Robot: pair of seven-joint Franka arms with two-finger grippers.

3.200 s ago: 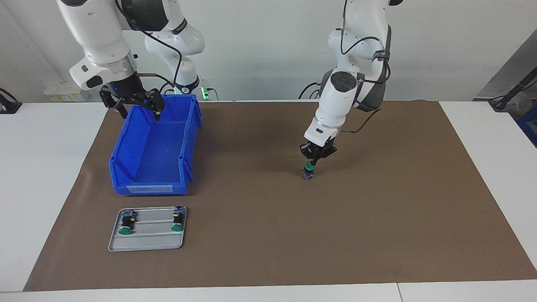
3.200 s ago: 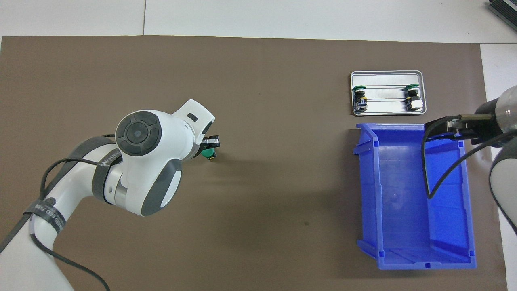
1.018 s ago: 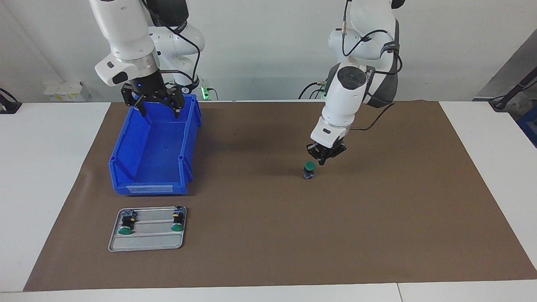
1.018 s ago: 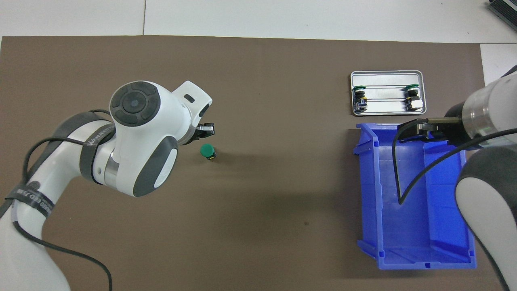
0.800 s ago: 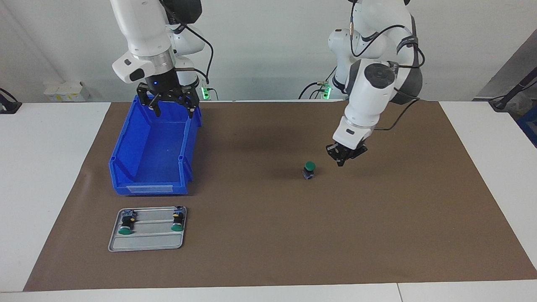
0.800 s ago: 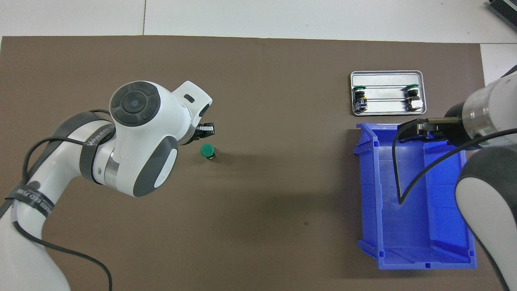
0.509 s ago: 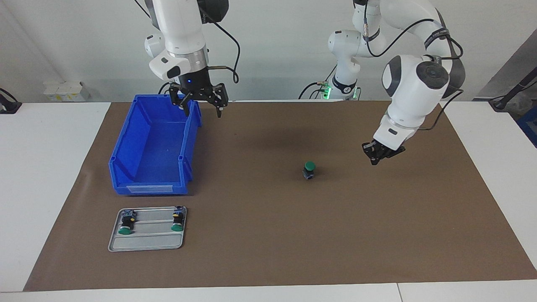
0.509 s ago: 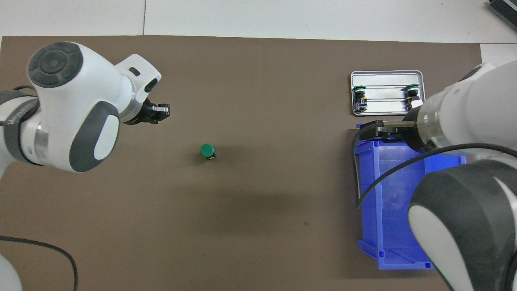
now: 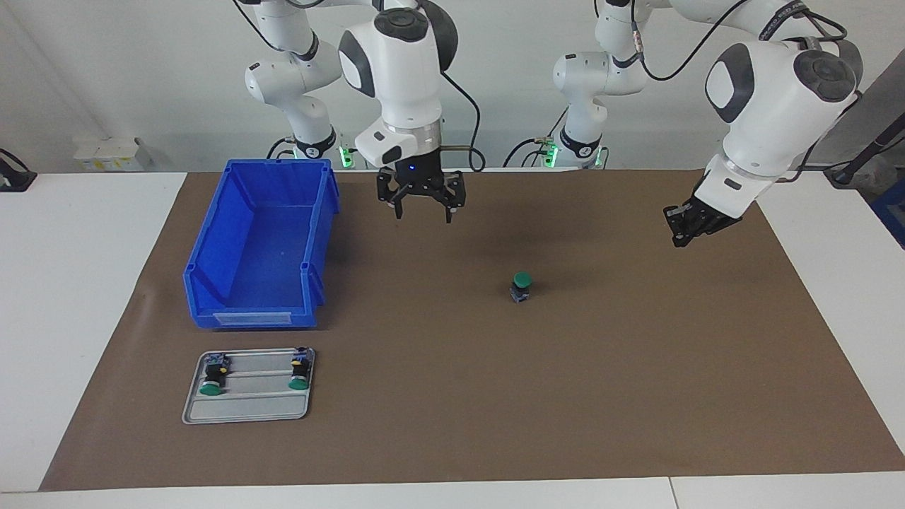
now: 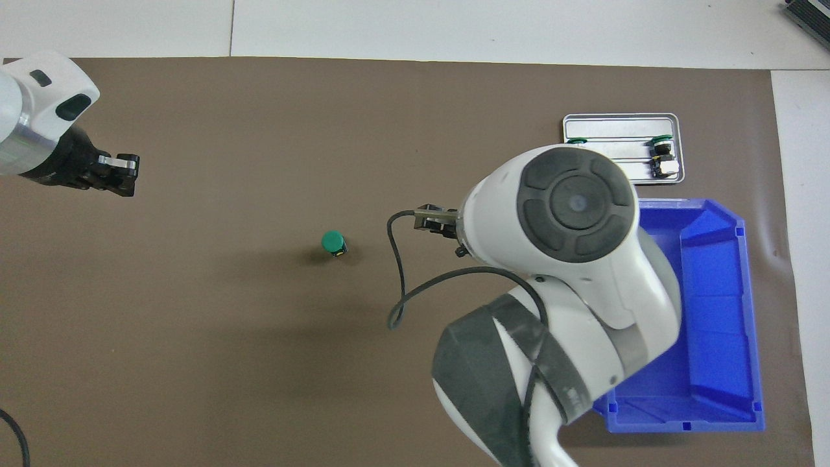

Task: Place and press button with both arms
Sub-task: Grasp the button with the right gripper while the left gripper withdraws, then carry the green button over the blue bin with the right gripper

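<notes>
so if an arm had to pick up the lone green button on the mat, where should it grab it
Probably the short dark body under the green cap of the button, coming straight down from above. It stands upright on the brown mat with nothing beside it, and the flat cap overhangs the body, so fingers closing just below it should hold.

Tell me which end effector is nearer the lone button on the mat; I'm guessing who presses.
Right. The right end effector hangs over the mat between the blue bin and the button; the left end effector is over the mat toward the left arm's end, farther.
</notes>
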